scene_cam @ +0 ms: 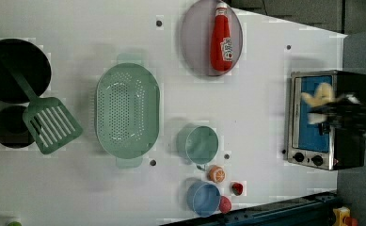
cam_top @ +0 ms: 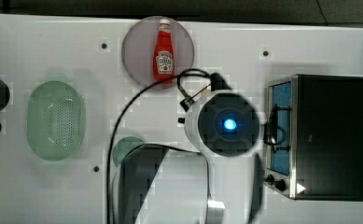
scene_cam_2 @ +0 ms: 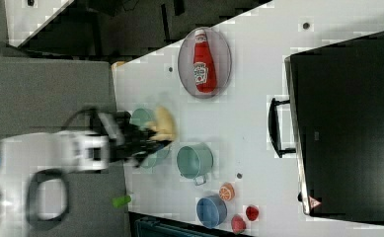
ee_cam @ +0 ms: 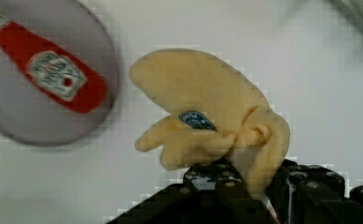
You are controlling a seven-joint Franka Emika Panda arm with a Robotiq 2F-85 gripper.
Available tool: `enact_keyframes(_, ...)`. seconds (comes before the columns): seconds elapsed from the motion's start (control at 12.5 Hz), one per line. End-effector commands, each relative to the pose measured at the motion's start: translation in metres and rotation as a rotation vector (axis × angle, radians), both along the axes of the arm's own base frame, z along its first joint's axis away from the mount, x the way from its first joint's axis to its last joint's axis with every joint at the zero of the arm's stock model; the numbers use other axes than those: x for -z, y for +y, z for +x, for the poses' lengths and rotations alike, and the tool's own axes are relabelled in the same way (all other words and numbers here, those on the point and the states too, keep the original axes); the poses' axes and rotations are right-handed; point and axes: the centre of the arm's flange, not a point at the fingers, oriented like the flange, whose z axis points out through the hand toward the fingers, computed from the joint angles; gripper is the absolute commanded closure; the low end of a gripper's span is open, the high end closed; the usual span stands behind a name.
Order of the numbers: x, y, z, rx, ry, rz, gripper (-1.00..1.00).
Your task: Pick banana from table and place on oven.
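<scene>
Hand (ee_cam: 244,179) pinches soft, stitched, yellow plush banana (ee_cam: 207,107), its fabric bunched.

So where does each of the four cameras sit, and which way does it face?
Top view: overhead, straight down on the table; the arm's round wrist fills the middle, beside the oven.
Left view: high, angled across the table; the gripper holds the banana before the oven door.
Right view: high, opposite side; the arm enters from the right view's left.
Wrist view: on the hand, facing the banana clamped in the jaws.
Shared: all four show the ketchup bottle on its plate.
</scene>
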Motion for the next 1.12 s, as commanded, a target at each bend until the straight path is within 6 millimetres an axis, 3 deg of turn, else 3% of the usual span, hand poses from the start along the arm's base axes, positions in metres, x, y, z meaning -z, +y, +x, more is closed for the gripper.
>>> enact_keyframes(0.08,-0.071,0.011,-0.004,0.022,0.029,-0.017,0.58)
enact_keyframes(0.24,-0.098,-0.008,0.003,0.054,0.010,-0.013,0.58)
enact_keyframes(0.48,-0.088,-0.069,0.018,0.044,0.013,-0.011,0.58)
enact_keyframes(0.72,-0.064,-0.159,0.019,0.011,0.032,-0.012,0.58)
enact_keyframes(0.96,-0.039,-0.261,0.005,-0.083,-0.014,-0.068,0.58)
enact_keyframes(1.12,-0.018,-0.315,-0.010,-0.136,-0.007,-0.110,0.58)
